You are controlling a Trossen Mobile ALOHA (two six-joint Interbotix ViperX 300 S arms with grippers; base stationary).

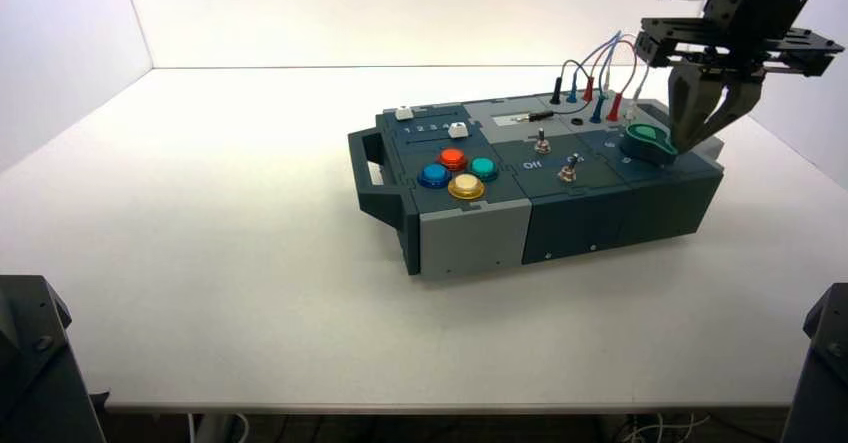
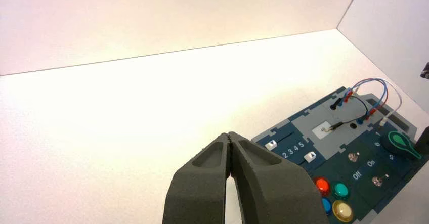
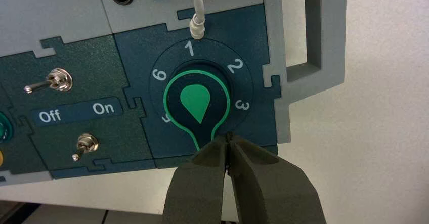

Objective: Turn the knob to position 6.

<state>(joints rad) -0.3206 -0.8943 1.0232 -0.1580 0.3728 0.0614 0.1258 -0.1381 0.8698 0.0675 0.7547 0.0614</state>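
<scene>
Pressed together, our right gripper [image 3: 228, 139] touched the glossy green teardrop knob [image 3: 197, 105]'s pointer tip; slippery, we judged, so grip its round body.

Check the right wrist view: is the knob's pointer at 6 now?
No: the knob points toward the right hand, between 5 and 3, away from the 6.

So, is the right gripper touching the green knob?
Cannot tell: the right wrist view shows the right gripper shut over the knob's pointer end, hiding any gap.

Bright, even light — soft shadows
</scene>
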